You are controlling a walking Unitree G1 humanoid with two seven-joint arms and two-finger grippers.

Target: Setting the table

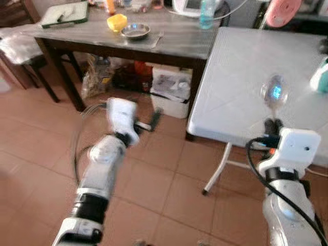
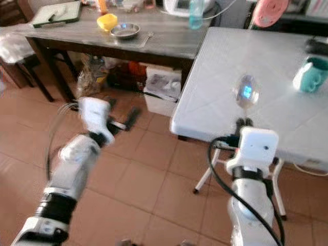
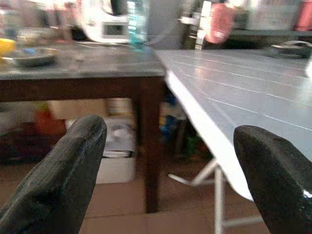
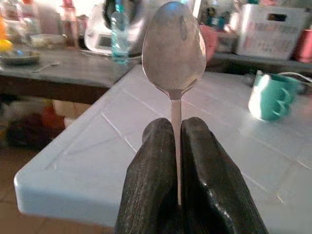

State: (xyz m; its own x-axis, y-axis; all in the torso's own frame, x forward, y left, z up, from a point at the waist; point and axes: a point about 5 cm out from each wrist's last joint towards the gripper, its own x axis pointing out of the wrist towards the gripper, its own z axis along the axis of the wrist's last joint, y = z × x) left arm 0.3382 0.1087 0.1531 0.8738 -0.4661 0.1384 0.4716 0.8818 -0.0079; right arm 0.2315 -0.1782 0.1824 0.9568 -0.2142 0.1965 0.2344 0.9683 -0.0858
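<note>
Right wrist view: the right gripper [image 4: 176, 146] has its fingers [image 4: 151, 161] closed on the handle of a metal spoon [image 4: 171, 46], bowl upward, held over the near edge of the white worktop [image 1: 246, 82]. A teal mug [image 2: 311, 73] stands on that worktop, far right of the spoon. The left gripper [image 3: 168, 161], fingers [image 3: 68, 170] spread apart and holding nothing, hangs above the tiled floor [image 1: 154, 174], left of the white worktop. On the dark worktop [image 1: 174, 41] farther off sit a metal bowl [image 1: 135, 31] and a yellow object [image 1: 117, 22].
</note>
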